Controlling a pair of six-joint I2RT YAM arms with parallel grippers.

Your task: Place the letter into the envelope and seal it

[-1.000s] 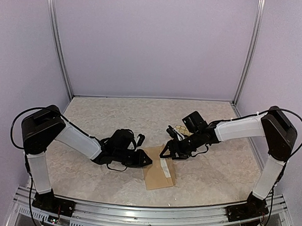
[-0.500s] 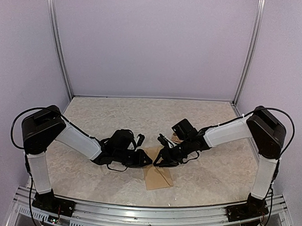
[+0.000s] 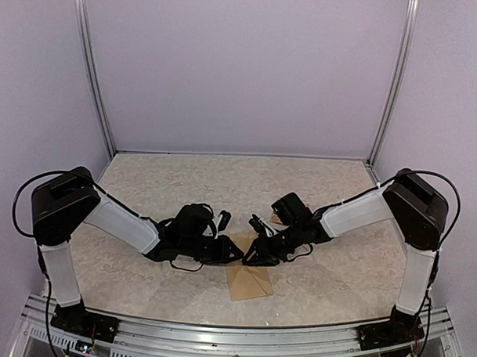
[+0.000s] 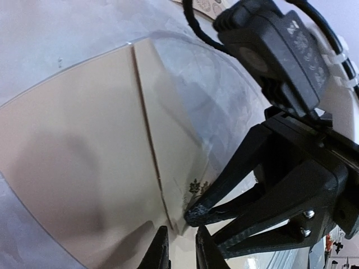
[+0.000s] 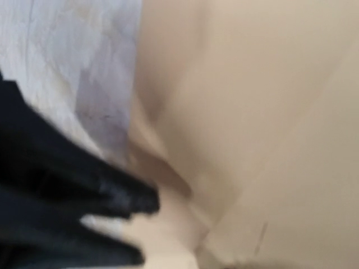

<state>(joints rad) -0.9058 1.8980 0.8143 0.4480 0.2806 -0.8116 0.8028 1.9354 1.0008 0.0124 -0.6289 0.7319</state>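
**Step in hand:** seating the letter fully in the envelope ahead of sealing.

**Recommended:**
- Hold the mouth open and steady from the left.
- Push the sheet in flat from the right, along its length, without buckling it or dragging the envelope across the worktop.
- Seal only once no border shows.

**Location:** the envelope lies flat at the near middle of the worktop, between the two arms. The letter appears almost wholly inside. Only a scrap of its ornamental border shows at the mouth in the left wrist view.

**Left hand**: nearly closed and, by that view, at the envelope's mouth, close beside the right fingertips.

**Right hand**: fingertips close together at the mouth, just beside the border. Whether they grip the sheet or merely press on it cannot be told, as its own camera is blurred.
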